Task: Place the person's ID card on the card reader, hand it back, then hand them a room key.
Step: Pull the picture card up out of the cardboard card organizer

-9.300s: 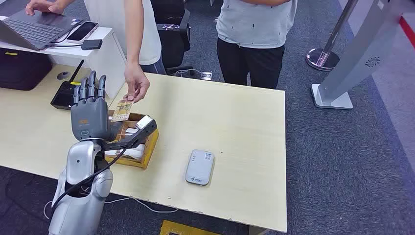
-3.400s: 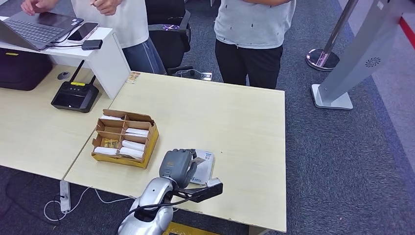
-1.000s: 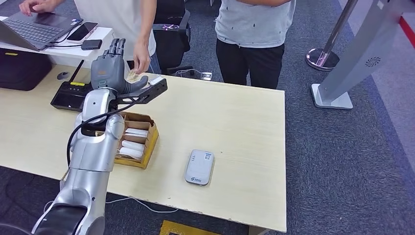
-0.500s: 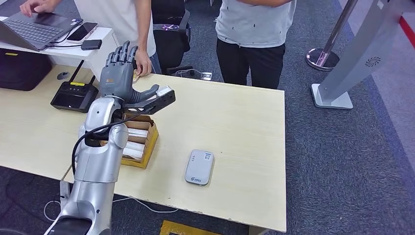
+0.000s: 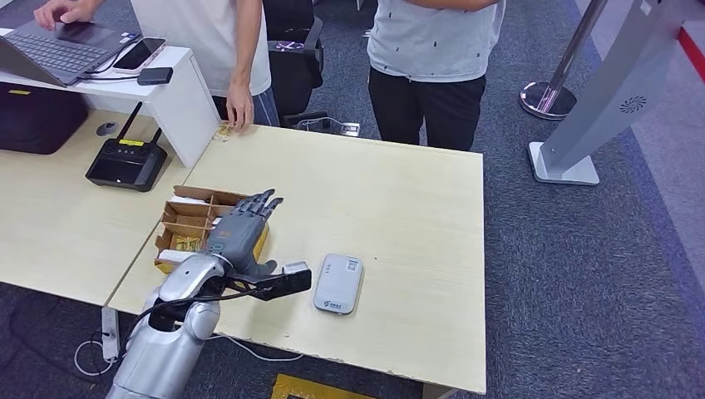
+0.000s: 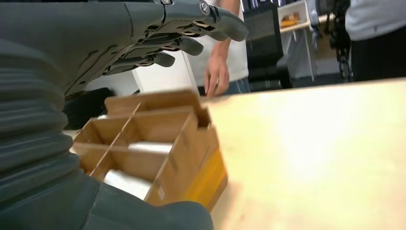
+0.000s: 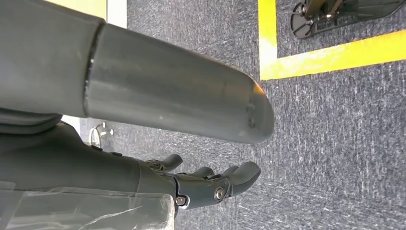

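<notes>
My left hand [image 5: 241,234] hovers palm down over the near right part of the cardboard box [image 5: 194,195], fingers stretched out and apart, holding nothing. In the left wrist view the same fingers [image 6: 191,28] reach above the box [image 6: 189,158], whose compartments hold white key cards [image 6: 143,146]. The grey card reader [image 5: 338,283] lies on the table to the right of the hand, with nothing on it. The ID card [image 5: 223,130] lies at the table's far left corner, under a person's hand [image 5: 242,115]. My right hand [image 7: 210,186] hangs over the carpet, holding nothing.
Two people stand behind the light wooden table [image 5: 391,208]. A black router-like device [image 5: 126,165] sits on the adjoining desk at the left. A laptop [image 5: 58,46] and a phone [image 5: 140,52] lie on the raised white counter. A grey kiosk stand [image 5: 599,108] rises at the right.
My left hand has come down over the box. The person's hand now rests at the card on the corner.
</notes>
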You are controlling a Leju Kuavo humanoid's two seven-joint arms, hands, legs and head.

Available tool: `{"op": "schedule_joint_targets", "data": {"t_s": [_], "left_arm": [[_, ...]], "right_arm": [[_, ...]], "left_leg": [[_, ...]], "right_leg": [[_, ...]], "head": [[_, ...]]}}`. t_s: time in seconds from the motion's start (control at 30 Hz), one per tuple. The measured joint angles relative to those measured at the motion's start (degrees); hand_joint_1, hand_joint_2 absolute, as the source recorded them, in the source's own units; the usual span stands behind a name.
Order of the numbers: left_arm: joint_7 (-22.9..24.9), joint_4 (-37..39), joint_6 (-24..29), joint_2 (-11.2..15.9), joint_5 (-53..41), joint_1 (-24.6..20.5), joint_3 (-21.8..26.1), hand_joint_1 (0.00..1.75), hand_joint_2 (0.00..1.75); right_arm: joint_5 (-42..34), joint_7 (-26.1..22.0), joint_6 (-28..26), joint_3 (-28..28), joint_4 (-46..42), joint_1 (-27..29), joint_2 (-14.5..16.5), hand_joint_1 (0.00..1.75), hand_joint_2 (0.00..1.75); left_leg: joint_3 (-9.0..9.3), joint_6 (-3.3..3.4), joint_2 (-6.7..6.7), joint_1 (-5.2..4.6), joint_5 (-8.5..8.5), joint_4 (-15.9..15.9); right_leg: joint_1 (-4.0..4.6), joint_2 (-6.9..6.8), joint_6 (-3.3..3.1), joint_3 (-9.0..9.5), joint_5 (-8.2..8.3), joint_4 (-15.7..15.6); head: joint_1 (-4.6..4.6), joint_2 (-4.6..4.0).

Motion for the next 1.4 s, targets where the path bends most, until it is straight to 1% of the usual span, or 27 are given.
{"op": "schedule_joint_targets", "data": {"t_s": [0.1,0.2,0.4,0.5,0.67,0.83,0.9,0.97,1.07,1.17,1.27,1.4], "left_arm": [[0.3,-0.5,-0.1,1.9,0.7,2.1,-0.8,0.0,1.75],[0.8,-0.9,-0.2,3.2,1.3,3.7,-1.5,0.0,1.75],[1.7,-1.6,-0.3,4.7,1.4,5.8,-2.5,0.0,1.75],[3.0,-2.1,0.0,5.1,0.2,6.4,-2.7,0.0,1.75],[6.4,-3.8,1.8,4.8,-6.6,6.8,-2.9,0.0,1.75],[9.2,-6.4,5.1,3.3,-12.8,7.4,-2.9,0.0,1.75],[12.2,-7.6,7.0,3.2,-13.4,7.5,-3.6,0.0,1.75],[15.8,-8.9,8.7,3.8,-13.6,7.5,-5.0,0.0,1.75],[18.5,-10.3,9.5,4.6,-13.8,7.6,-6.9,0.0,1.75],[18.4,-11.2,9.4,4.8,-13.8,8.0,-8.1,0.0,1.75],[16.1,-11.7,9.2,4.4,-13.8,8.8,-8.3,0.0,1.75],[13.2,-12.3,7.8,3.1,-13.8,10.1,-8.3,0.0,1.75]], "right_arm": [[-0.2,-0.1,0.0,-0.2,0.0,0.0,0.0,0.0,0.0],[-0.4,-0.2,0.0,-0.2,0.0,0.0,-0.1,0.0,0.0],[-0.6,-0.3,0.0,-0.2,0.0,0.0,-0.1,0.0,0.0],[-0.9,-0.1,-0.1,-0.2,0.0,0.0,-0.1,0.0,0.0],[-1.7,0.2,-0.6,-0.2,0.0,0.0,-0.1,0.0,0.0],[-2.2,0.2,-0.8,-0.2,0.0,0.0,-0.1,0.0,0.0],[-2.4,0.2,-0.9,-0.2,0.0,0.0,-0.1,0.0,0.0],[-2.6,0.2,-1.0,-0.2,0.0,0.0,0.0,0.0,0.0],[-2.8,0.1,-1.1,-0.2,0.0,0.0,0.0,0.0,0.0],[-3.0,0.0,-1.2,-0.2,0.0,0.0,0.1,0.0,0.0],[-3.1,0.0,-1.5,-0.3,0.0,0.0,0.1,0.0,0.0],[-3.2,0.2,-1.6,-0.5,0.0,0.0,0.1,0.0,0.0]], "left_leg": [[0.0,0.0,0.0,0.0,0.0,0.0],[0.0,0.0,0.0,0.0,0.0,0.0],[0.0,0.0,-0.01,0.0,0.0,0.0],[0.0,0.0,-0.01,0.0,0.0,0.0],[0.0,0.0,-0.03,0.0,0.0,0.0],[0.0,0.0,-0.02,0.0,0.0,0.0],[0.0,0.0,-0.03,0.0,0.0,0.0],[0.0,0.0,-0.03,0.0,0.0,0.0],[0.0,0.0,-0.03,0.0,0.0,0.0],[0.0,0.0,-0.02,0.0,0.0,0.0],[0.0,0.0,-0.02,0.0,0.0,0.0],[-0.02,0.01,-0.03,-0.01,-0.01,0.0]], "right_leg": [[0.0,-0.01,0.0,0.0,0.0,0.0],[0.0,-0.01,0.0,0.01,0.0,0.0],[0.0,-0.02,0.01,0.02,0.01,0.0],[0.0,-0.02,0.01,0.02,0.01,0.0],[0.0,-0.03,0.0,0.01,0.0,0.0],[0.0,-0.03,0.0,0.01,0.0,0.0],[0.0,-0.03,0.0,0.01,0.01,0.0],[0.0,-0.03,0.0,0.02,0.01,0.0],[0.0,-0.03,0.0,0.02,0.0,0.0],[0.0,-0.03,0.0,0.02,0.0,0.0],[0.0,-0.02,0.0,0.01,0.0,0.0],[0.0,-0.04,0.0,0.02,0.0,0.0]], "head": [[0.01,0.0],[0.0,0.0],[0.01,0.0],[0.01,0.0],[0.01,0.0],[0.01,0.0],[0.01,0.0],[0.0,0.0],[0.0,0.0],[0.01,0.0],[-0.01,0.0],[0.01,0.0]]}}
